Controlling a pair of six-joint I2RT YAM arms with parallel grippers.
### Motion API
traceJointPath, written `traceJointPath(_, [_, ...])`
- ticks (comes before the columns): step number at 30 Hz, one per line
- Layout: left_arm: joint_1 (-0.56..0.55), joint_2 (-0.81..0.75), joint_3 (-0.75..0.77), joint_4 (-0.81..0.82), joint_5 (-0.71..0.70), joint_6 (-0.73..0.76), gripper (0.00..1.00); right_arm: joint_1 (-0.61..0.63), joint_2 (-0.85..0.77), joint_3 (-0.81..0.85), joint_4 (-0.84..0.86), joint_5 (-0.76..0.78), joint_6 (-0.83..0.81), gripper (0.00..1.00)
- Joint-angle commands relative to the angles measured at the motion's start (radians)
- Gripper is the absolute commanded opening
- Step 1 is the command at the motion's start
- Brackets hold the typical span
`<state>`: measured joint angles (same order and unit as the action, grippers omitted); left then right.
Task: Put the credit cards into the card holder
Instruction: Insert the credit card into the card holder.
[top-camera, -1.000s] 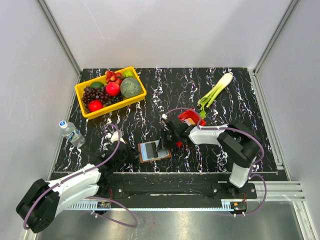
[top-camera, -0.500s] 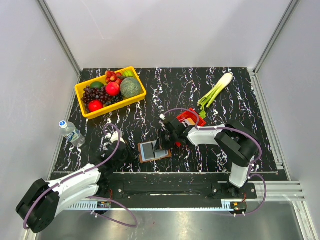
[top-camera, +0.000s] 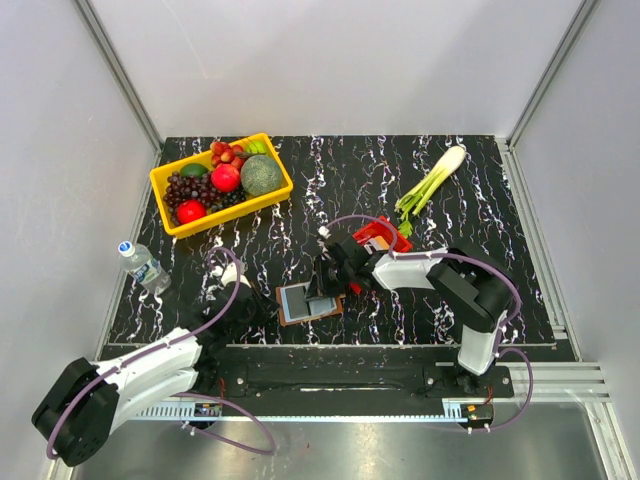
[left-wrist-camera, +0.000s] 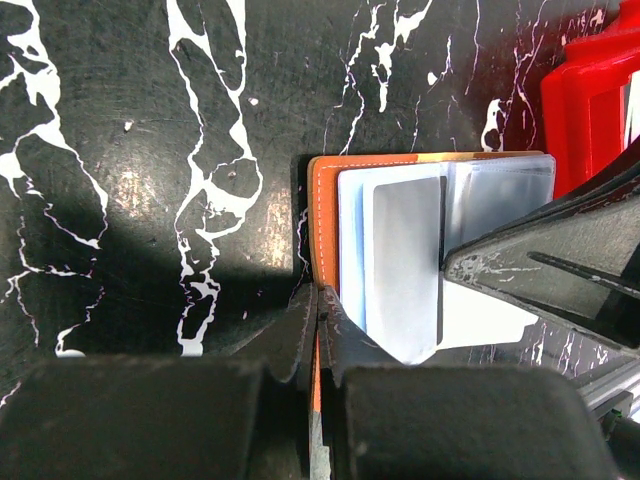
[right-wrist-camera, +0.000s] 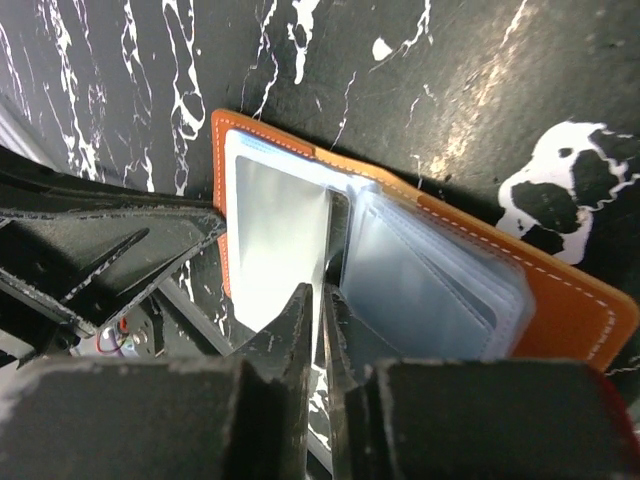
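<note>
The card holder lies open on the black marbled table, orange-brown cover outside, pale blue sleeves inside. My left gripper is shut on the cover's left edge. A whitish credit card sits partly in a sleeve, one corner sticking out. My right gripper stands at that card's edge with its jaws a narrow gap apart, the edge running in between them. The right gripper's fingers show in the left wrist view, touching the card's side.
A red bin stands just right of the holder, close behind the right gripper. A yellow basket of fruit sits at the back left, a leek at the back right, a water bottle by the left edge.
My right gripper has slid a little left, pushing the card further into the holder, and its jaws have parted slightly. The left gripper has kept its hold.
</note>
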<state>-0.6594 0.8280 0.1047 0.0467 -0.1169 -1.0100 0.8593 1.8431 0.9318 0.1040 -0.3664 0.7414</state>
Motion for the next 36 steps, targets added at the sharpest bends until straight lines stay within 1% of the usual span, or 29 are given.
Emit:
traceJointPath(1, [0.001, -0.013, 0.012, 0.007, 0.0, 0.017, 0.0, 0.012, -0.073, 0.013, -0.029, 0.099, -0.036, 0.14])
traceJointPath(4, [0.001, -0.017, 0.012, 0.004, -0.001, 0.017, 0.0, 0.011, -0.074, 0.012, -0.03, 0.118, -0.033, 0.17])
traceJointPath(7, [0.001, -0.017, 0.012, 0.005, 0.003, 0.017, 0.0, 0.012, -0.058, 0.022, -0.026, 0.098, -0.024, 0.19])
traceJointPath(13, [0.003, -0.017, 0.013, 0.007, 0.002, 0.019, 0.0, 0.012, -0.008, 0.029, -0.006, 0.031, -0.007, 0.19])
traceJointPath(18, [0.001, -0.01, 0.01, 0.019, 0.006, 0.021, 0.0, 0.012, 0.013, 0.029, 0.048, -0.029, 0.009, 0.18])
traceJointPath(27, [0.001, -0.006, 0.012, 0.025, 0.011, 0.021, 0.0, 0.027, 0.031, 0.05, 0.066, -0.065, 0.0, 0.18])
traceJointPath(30, [0.0, -0.016, 0.012, 0.012, 0.003, 0.022, 0.0, 0.027, -0.01, 0.042, 0.045, -0.019, -0.016, 0.19])
traceJointPath(32, [0.001, -0.029, 0.013, -0.004, -0.003, 0.024, 0.0, 0.027, -0.069, 0.047, 0.01, 0.013, -0.036, 0.2])
traceJointPath(36, [0.001, -0.058, 0.015, -0.021, -0.006, 0.03, 0.0, 0.027, -0.204, 0.041, -0.052, 0.104, -0.088, 0.27])
